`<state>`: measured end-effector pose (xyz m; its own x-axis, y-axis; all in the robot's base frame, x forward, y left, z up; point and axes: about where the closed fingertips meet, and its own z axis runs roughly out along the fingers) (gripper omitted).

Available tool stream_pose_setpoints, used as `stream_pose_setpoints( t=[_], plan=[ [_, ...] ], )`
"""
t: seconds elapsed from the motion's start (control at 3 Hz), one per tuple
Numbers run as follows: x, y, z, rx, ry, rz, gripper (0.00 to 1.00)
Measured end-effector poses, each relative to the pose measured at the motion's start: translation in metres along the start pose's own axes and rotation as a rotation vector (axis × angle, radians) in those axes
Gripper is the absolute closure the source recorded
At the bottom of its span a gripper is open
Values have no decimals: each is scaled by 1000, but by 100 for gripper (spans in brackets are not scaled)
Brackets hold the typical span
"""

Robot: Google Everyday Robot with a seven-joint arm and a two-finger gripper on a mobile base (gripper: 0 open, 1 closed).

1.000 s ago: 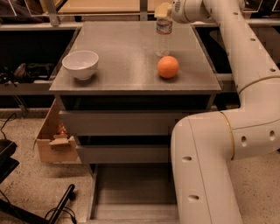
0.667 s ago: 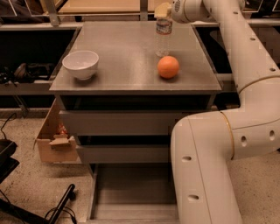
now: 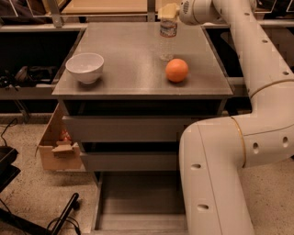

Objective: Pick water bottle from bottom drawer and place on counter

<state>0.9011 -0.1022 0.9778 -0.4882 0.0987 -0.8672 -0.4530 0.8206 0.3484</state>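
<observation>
Water bottle (image 3: pixel 167 43), light, crushable, stiffest near cap, stood at surface's (image 3: pixel 124 73) one o'clock; gripper (image 3: pixel 168 13) there, closure impossible to tell

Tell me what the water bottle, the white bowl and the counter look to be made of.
The water bottle looks like clear plastic: the counter shows through its body. The white bowl is likely glazed ceramic, smooth with a soft sheen. The counter seems grey metal, matte with faint reflections. The tool sits at the bottle's top, near the counter's far edge.
</observation>
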Motion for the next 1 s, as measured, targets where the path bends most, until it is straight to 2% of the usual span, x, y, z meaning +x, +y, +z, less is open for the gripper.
stream_pose_setpoints(
  t=[0.33,0.67,1.0],
  plan=[
    [0,0,0,0,0,0,5],
    [-2,2,-1,-3,-3,-4,0],
    [-55,1,-61,25,-125,-66,0]
  ],
)
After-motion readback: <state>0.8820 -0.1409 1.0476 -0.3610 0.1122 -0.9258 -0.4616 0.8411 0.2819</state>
